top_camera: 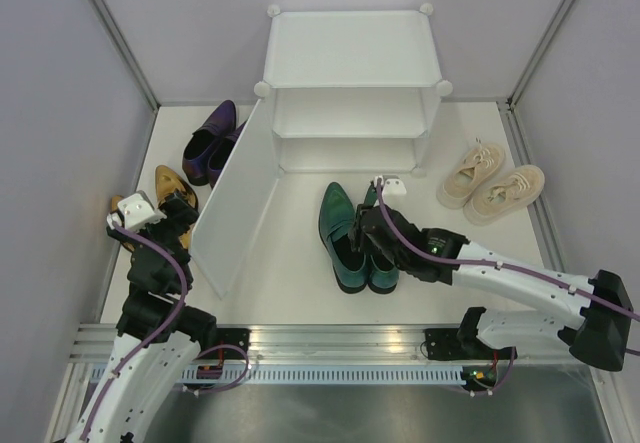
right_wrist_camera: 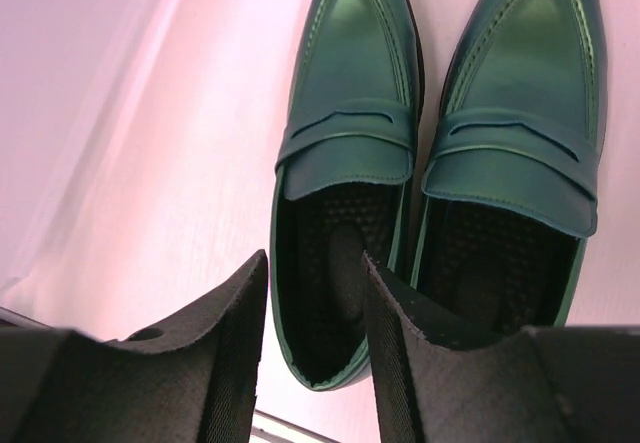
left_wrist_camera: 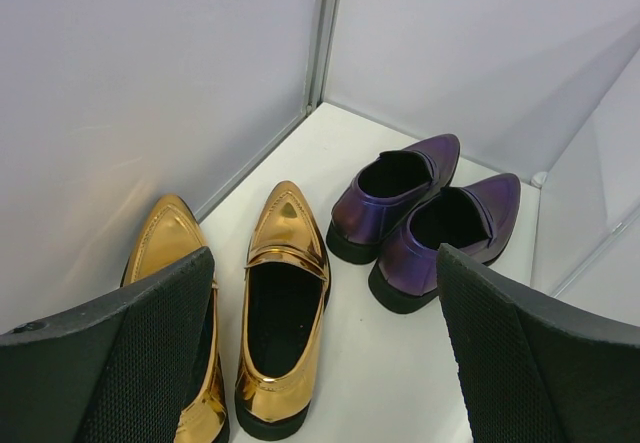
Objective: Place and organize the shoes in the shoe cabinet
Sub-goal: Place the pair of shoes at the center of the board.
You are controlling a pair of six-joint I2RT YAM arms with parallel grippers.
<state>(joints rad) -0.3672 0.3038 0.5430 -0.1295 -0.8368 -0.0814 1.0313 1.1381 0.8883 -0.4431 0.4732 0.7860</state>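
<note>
Four pairs of shoes, all sitting on the table (top_camera: 290, 213) outside the shoe cabinet (top_camera: 350, 53), which stands at the far side in the middle with its door panel (top_camera: 235, 198) swung out toward the near left. Left of that door you've got the dark purple shoes (top_camera: 212, 143) by the far corner and the gold loafers (top_camera: 172, 188) nearer the arms. Right of it, the green loafers (top_camera: 350, 238) are side by side in front of the cabinet, toes pointing at it, and the beige sneakers (top_camera: 492, 185) lie off to the right. Left gripper (left_wrist_camera: 322, 255) hangs over the gold pair with its fingers spread about as wide as they go, holding nothing; one gold shoe is partly hidden behind a finger. Right gripper (right_wrist_camera: 315, 263) is over the heel end of the left green loafer, fingers roughly half apart, one outside the shoe's outer wall and one over the opening. Doesn't look clamped on anything, can't tell if it's touching the leather
</note>
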